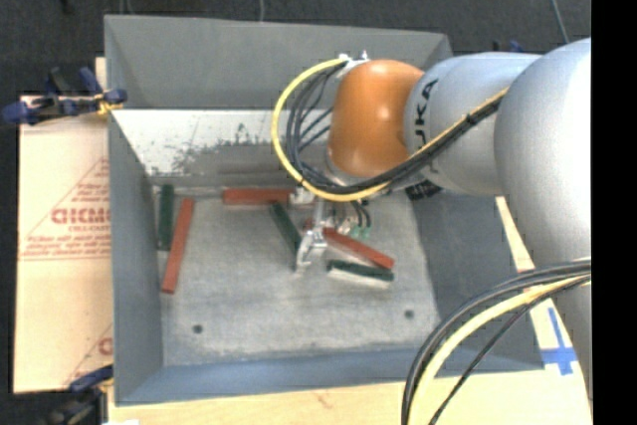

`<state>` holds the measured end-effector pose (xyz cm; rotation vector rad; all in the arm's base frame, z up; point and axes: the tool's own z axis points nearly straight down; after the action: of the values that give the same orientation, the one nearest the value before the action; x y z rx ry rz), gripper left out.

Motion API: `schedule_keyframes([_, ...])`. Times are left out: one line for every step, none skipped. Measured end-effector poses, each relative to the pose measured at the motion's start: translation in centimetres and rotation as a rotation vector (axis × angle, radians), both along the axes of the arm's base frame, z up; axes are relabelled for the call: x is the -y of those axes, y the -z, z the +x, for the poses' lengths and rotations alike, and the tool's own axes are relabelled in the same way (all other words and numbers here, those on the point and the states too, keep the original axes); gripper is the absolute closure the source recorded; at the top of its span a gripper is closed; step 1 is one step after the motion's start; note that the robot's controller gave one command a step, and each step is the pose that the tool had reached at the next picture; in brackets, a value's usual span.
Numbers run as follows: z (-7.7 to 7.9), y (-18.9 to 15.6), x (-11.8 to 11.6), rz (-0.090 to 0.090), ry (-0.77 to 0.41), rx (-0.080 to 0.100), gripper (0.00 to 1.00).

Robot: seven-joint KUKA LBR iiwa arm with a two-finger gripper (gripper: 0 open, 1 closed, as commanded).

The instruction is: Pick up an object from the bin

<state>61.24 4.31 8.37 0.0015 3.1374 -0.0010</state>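
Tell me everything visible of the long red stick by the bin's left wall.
The red stick is a long, thin, straight bar of even orange-red, with no markings I can make out. It lies flat on the grey floor of the bin, near its left wall, slanted so its far end leans right. A green stick lies close on its left; whether they touch I cannot tell.
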Motion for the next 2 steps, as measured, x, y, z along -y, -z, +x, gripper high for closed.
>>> schedule_keyframes([-0.72,0.23,-0.42,0.008,0.446,0.001,1.0])
schedule_keyframes([-0.7,0.23,-0.42,0.009,0.447,0.001,1.0])
